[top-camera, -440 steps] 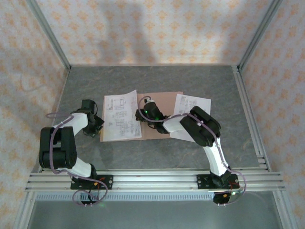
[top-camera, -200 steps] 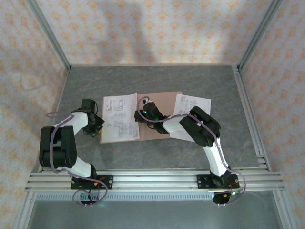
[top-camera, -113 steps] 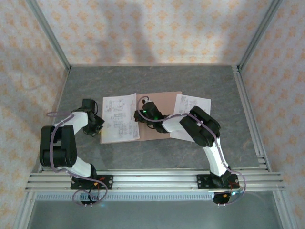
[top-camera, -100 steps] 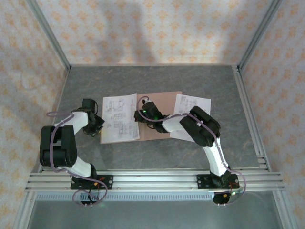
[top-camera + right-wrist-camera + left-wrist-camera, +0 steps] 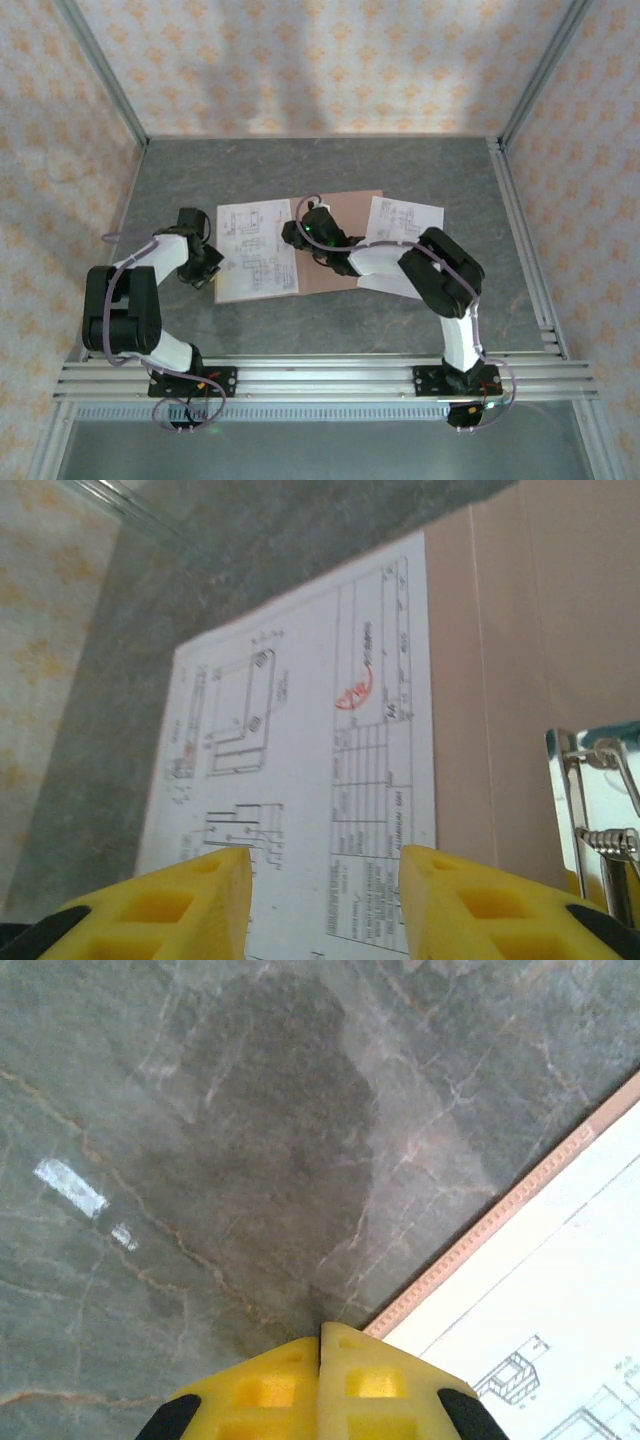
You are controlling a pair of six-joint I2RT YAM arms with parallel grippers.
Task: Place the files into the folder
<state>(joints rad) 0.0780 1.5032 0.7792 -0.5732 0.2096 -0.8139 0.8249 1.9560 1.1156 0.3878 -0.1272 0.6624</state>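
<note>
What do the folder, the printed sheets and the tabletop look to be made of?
Folder: probably thin matte card, pinkish-brown, with a ribbed edge strip.
Printed sheets: plain white matte paper with black line drawings.
Tabletop: grey, veined like stone, slightly glossy by its glare spot; perhaps laminate.

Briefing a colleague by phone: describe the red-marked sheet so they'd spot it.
On the grey table, find the pinkish-brown folder at the centre. The red-marked sheet covers its left half. The other sheet lies by its right edge.
</note>
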